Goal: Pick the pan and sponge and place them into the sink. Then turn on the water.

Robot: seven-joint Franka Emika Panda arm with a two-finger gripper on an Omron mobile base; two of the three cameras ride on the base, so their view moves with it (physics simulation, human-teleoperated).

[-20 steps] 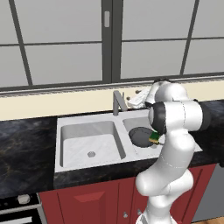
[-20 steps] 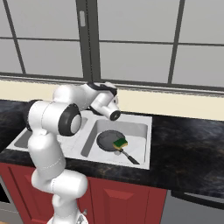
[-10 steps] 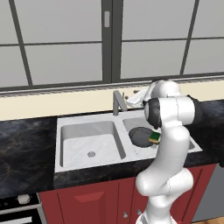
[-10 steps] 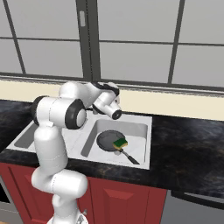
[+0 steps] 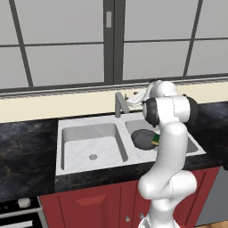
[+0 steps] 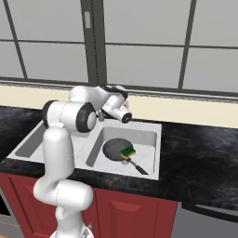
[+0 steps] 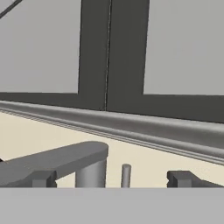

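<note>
1. The sink [image 5: 89, 133] is a pale, matte double basin set into the dark, speckled stone bench [image 5: 26, 151]; its two square bowls are split by a narrow ridge, and the left bowl lies bare with a round drain at its floor.
2. The pan [image 6: 116, 148], round, black and shallow, lies flat on the floor of the right bowl, with bowl floor showing around it on the near side and the right. Its thin straight handle points toward the front right corner of that bowl.
3. The sponge [image 6: 128, 152], a small block with a yellow body and a green top layer, rests on the pan's front right rim, at the root of the handle.
4. The faucet [image 5: 119, 103] is grey and angular; it rises from the back ledge behind the ridge between the bowls. In the hand view its flat spout [image 7: 57, 162] reaches left from a round post, and a slim upright pin stands just right of that post.
5. The hand [image 7: 107, 178] is up at the back ledge, close to the faucet, above the bowls and well clear of the pan and sponge. Its fingers [image 7: 181, 178] stand wide apart with nothing clamped between them; the faucet post and pin show in the gap.
6. Behind the ledge runs a cream wall strip, then a grey sill and a dark-framed window [image 6: 139, 46] with flat grey panes.
7. Panelled red cabinet fronts [image 6: 121, 209] sit below the bench edge.
</note>
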